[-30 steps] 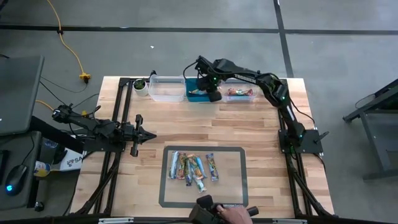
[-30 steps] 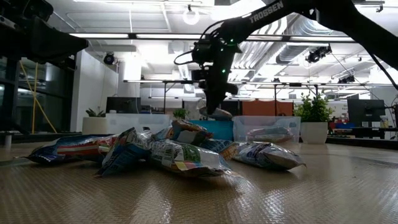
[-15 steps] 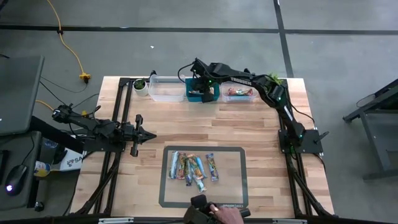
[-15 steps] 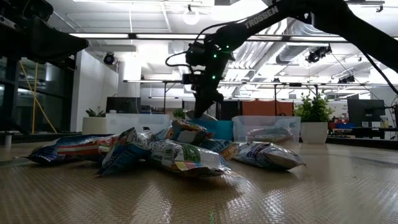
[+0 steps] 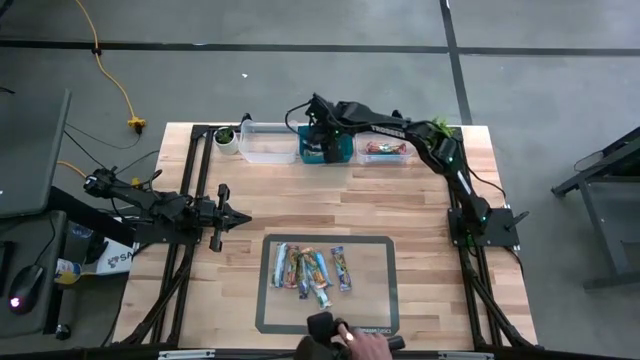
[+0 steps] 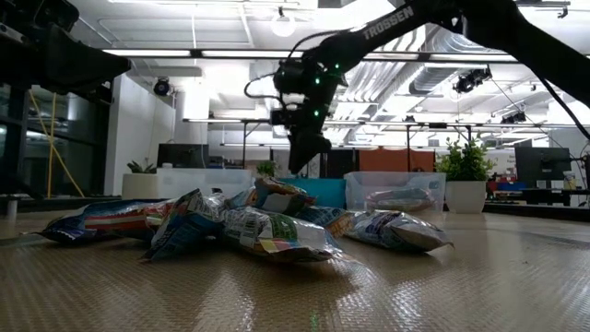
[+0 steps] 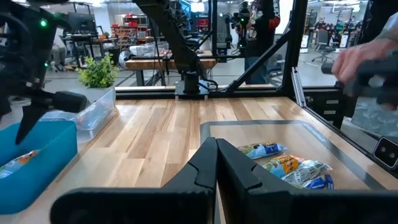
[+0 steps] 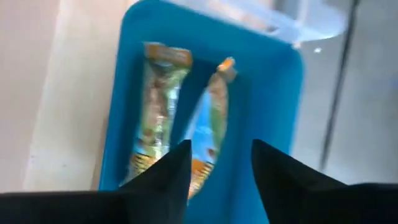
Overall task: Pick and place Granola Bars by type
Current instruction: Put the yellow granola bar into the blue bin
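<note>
— Where is the right arm?

— It rises from its base near the table's right edge, then reaches up and across toward the far edge. The right gripper hangs near the middle of that far edge, pointing down.

— Fingers parted?

— Yes. In its wrist view the two dark fingers stand apart with a clear gap between them, and nothing is between them. The low view shows the gripper hanging nose-down from its bent wrist.

— And the left arm?

— It lies low along the table's left edge, stretched inward. The left gripper points toward the table's middle, fingers pressed together at a point.
</note>
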`<act>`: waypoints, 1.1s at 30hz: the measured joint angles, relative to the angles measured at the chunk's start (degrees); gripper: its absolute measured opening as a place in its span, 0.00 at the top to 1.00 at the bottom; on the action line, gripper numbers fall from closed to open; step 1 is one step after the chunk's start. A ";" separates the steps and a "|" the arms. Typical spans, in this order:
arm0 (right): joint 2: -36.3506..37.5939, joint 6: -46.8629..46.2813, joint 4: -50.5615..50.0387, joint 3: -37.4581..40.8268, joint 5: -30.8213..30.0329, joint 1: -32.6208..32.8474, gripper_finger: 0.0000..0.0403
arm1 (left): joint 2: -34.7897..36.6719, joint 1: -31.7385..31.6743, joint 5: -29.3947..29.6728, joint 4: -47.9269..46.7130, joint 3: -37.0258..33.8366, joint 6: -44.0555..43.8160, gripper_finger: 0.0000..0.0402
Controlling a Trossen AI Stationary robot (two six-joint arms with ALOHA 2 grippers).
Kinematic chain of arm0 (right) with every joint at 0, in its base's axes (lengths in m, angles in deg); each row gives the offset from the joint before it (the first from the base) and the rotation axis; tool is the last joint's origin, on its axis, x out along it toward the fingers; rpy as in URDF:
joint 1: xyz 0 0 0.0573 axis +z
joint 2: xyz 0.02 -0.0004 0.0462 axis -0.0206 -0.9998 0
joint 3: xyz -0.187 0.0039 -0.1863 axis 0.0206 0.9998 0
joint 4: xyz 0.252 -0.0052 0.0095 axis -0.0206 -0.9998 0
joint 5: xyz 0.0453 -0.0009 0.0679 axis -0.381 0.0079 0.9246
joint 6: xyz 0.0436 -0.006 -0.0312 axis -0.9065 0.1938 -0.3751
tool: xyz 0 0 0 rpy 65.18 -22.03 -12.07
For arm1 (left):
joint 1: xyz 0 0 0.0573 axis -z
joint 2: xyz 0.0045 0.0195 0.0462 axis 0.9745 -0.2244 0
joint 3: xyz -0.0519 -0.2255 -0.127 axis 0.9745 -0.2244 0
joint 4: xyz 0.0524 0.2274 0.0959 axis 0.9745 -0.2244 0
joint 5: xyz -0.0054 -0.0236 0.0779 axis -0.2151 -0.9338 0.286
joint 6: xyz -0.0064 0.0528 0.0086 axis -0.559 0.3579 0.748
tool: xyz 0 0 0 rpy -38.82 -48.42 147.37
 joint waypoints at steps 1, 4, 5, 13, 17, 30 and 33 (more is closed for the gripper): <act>0.51 -0.11 -0.12 -0.46 -0.78 0.29 0.61 | -0.01 -0.01 0.00 0.01 0.00 0.00 1.00; 2.41 -2.90 -0.89 -3.04 -2.32 1.53 0.58 | 0.00 -0.02 0.00 0.01 0.01 0.00 1.00; 3.13 -4.59 -1.67 -4.13 -2.44 2.05 0.57 | -0.01 0.00 0.00 -0.01 0.01 0.00 1.00; 8.38 -29.61 -12.10 -11.79 9.56 7.95 0.54 | -0.02 -0.02 0.00 -0.01 0.00 0.00 1.00; 9.69 -43.21 -16.07 -14.32 23.43 11.27 0.54 | -0.02 0.00 0.00 0.01 0.01 0.00 1.00; 10.21 -65.10 -17.27 -12.05 24.72 30.86 0.53 | -0.01 -0.01 0.00 0.00 0.00 0.00 1.00; 10.27 -70.54 -15.63 -8.68 20.08 35.07 0.53 | 0.00 0.00 0.00 0.00 0.01 0.00 1.00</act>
